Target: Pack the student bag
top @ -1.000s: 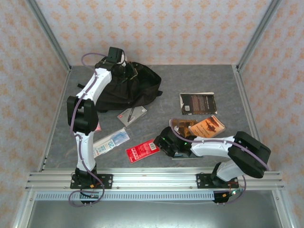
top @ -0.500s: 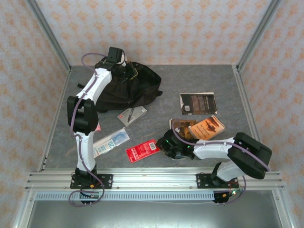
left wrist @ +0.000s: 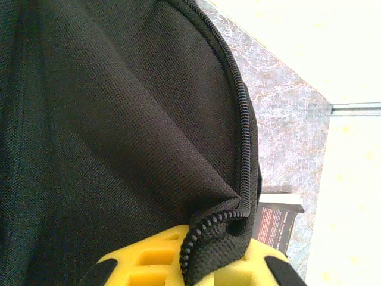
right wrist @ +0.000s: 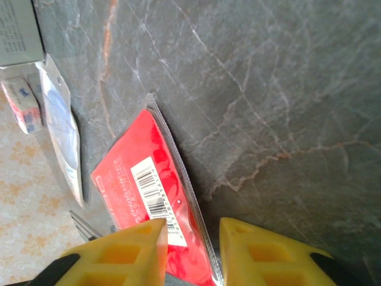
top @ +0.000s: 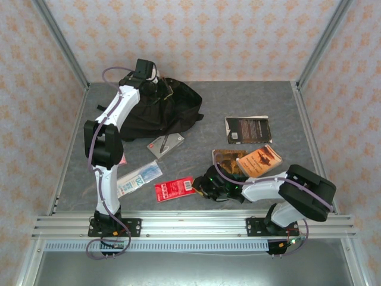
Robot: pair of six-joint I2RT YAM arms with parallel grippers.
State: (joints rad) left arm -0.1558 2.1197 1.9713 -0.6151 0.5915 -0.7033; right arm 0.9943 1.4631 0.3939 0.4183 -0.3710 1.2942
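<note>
Left claw (left wrist: pixel 199 262) clenches the zip edge of the student bag (top: pixel 161 110), far left on the desk (top: pixel 250 101). Right claw (right wrist: pixel 190 250) straddles a red packet (right wrist: pixel 140 173), grip unclear. Likely next: pinch firmly, lift, carry it to the bag.

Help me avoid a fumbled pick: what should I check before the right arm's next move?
1. The red packet sits between the fingers of the right gripper: ok, its edge lies in the gap.
2. Right jaws clamped on it: not ok, they stand apart.
3. The left gripper holds the student bag: ok, shut on the zipper edge.
4. Bag opening wide enough: cannot tell.
5. The clear packet lies apart from the red one: ok.
</note>
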